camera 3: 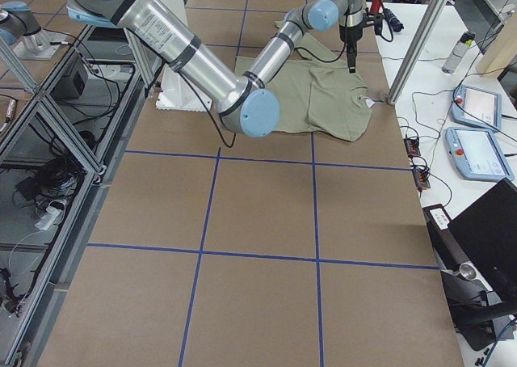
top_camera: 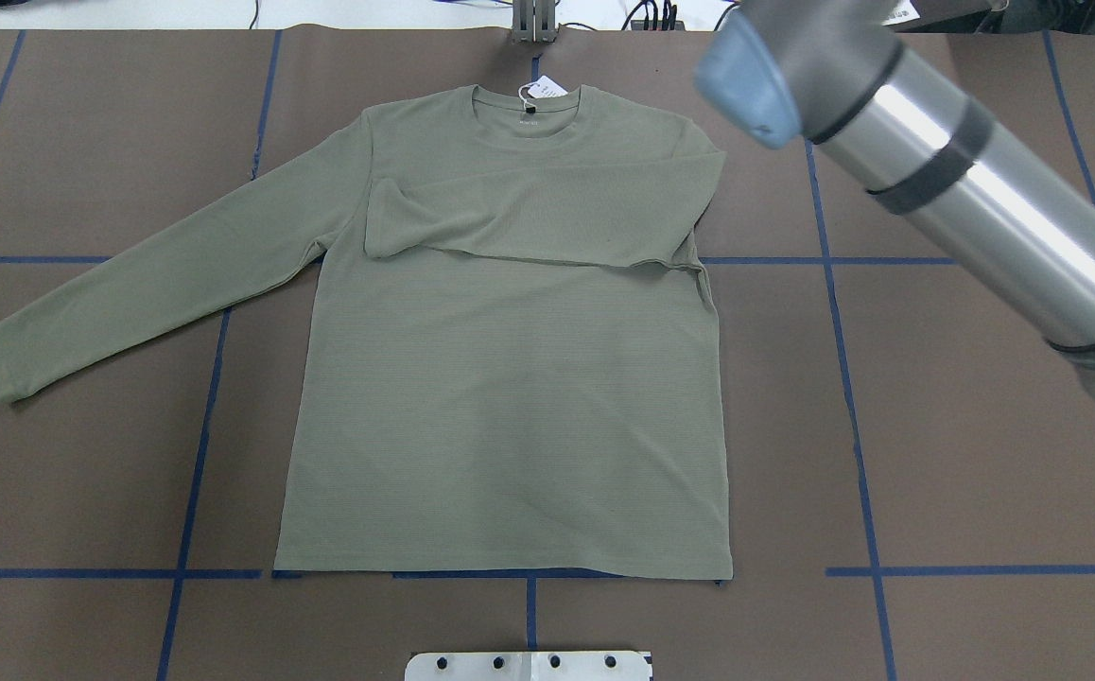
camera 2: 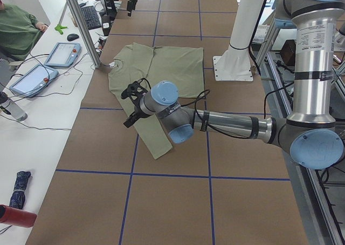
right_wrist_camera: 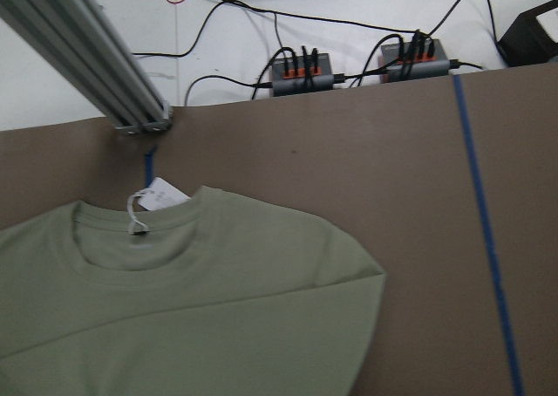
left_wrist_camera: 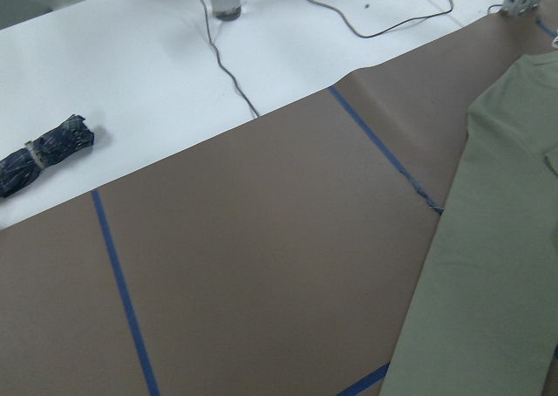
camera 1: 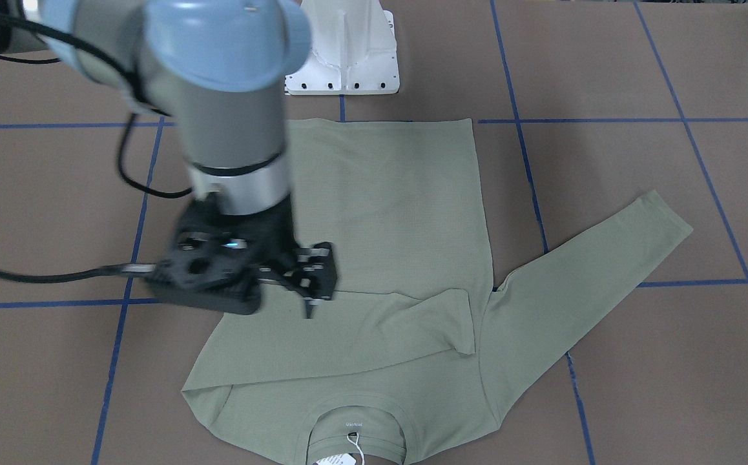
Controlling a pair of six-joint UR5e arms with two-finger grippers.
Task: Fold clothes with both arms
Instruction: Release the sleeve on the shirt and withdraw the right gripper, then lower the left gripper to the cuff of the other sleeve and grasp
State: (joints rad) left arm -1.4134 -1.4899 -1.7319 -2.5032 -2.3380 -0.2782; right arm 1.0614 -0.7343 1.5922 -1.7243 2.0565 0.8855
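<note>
The sage-green shirt (top_camera: 510, 407) is lying flat, front up, in the middle of the table (top_camera: 935, 426). Its collar is pointing toward the table's far edge, away from the robot, and its hem is lying close to the robot's edge.

The folding is looking barely begun. The right sleeve (top_camera: 547, 213) is lying folded across the chest, its cuff ending near the opposite armpit. The left sleeve (top_camera: 150, 284) is stretching out unfolded toward the table's left edge. Judging from this, that sleeve and the folds of the body are waiting to be done.

The right end effector (camera 1: 310, 310) is hanging above the shirt's right side near the folded sleeve, carrying no cloth. Blur is making it impossible to tell whether its fingers are spread or pressed together. The left end effector (camera 2: 131, 104) is hovering near the left sleeve and is showing only from the side, so its state cannot be told either.

A white paper tag (top_camera: 543, 90) is dangling at the collar, and a small neck label (camera 1: 351, 424) is showing inside it. The print on both is too small to read.
</note>
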